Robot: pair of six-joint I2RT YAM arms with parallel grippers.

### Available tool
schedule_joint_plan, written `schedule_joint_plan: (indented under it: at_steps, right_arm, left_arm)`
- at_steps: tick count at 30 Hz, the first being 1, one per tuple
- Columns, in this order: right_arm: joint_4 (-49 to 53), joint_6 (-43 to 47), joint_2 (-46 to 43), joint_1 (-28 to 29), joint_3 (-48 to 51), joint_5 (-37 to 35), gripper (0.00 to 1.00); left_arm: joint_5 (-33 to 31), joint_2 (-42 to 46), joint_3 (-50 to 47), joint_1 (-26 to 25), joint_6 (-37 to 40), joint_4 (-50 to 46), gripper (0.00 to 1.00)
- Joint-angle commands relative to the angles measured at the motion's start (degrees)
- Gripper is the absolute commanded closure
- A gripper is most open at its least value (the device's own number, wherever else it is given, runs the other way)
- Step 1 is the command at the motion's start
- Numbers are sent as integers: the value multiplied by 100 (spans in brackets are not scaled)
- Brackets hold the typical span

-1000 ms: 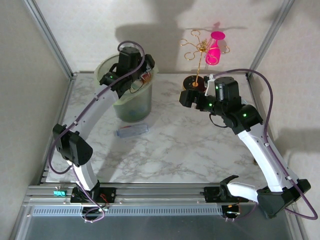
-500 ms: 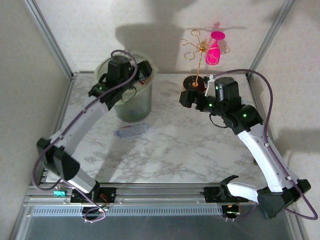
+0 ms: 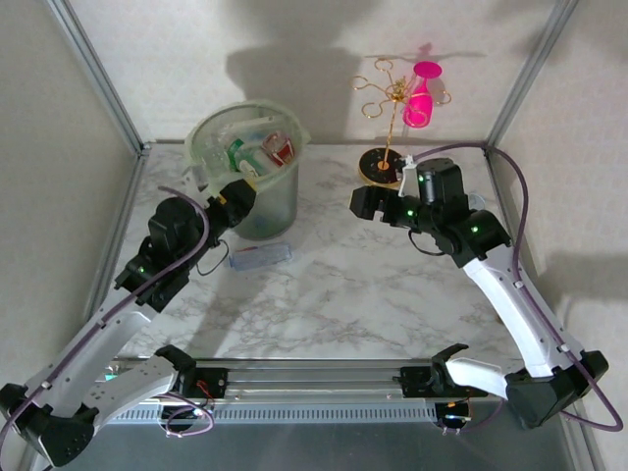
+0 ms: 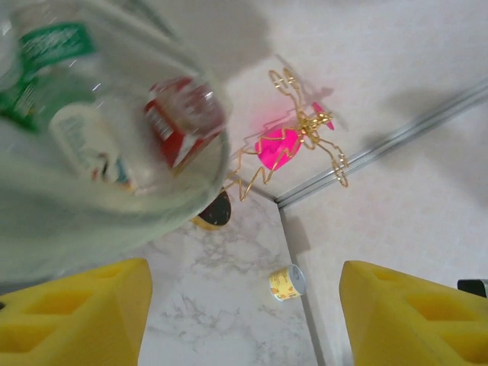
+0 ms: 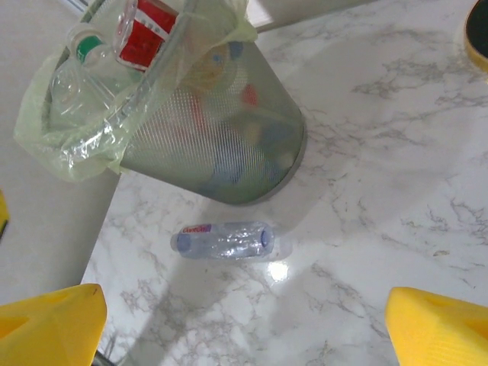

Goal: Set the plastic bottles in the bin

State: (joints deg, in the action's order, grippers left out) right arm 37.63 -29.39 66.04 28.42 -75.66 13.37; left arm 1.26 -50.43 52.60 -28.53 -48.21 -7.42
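Well, one plastic bottle (image 3: 260, 257) lies on its side on the table (image 3: 343, 304), just beside the foot of the bin (image 3: 201, 157). The other bottles (image 3: 257, 147) are piled up inside the bin, almost to the rim.

A few things could go wrong. The lone bottle is round and smooth, so it may roll away if a finger pokes it first. It is so close to the bin that a reaching arm might bump the bin and push it. The pile is high too, so one more bottle dropped on top might slide back out.

The left arm is bent low. The left end effector (image 3: 235, 196) sits by the near side of the bin and points almost level at it. Its yellow fingers (image 4: 76, 313) are apart with nothing between them. The right arm stretches in from the right. The right end effector (image 3: 365, 201) hangs over the table near the gold stand (image 3: 388, 108). It is wide open and empty, and it looks down at the lone bottle.
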Motion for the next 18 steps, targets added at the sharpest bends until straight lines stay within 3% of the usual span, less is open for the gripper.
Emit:
schedule_joint_plan:
  at_steps: [1,10,14,18]
  right_arm:
    - [-98,-17,-125,108,227,211,7]
    - [-50,-129,-157,430,363,-107,7]
    - [76,-148,-188,443,340,-191,7]
    - [210,-121,-250,447,283,-269,6]
  left_arm:
    - [-421,500,-458,-3,-873,48,33]
    - [-1413,1441,-1708,12,-3221,-1034,12]
    - [-1308,990,-1984,23,-4338,-1441,7]
    - [-931,336,-2122,30,-4736,-906,5]
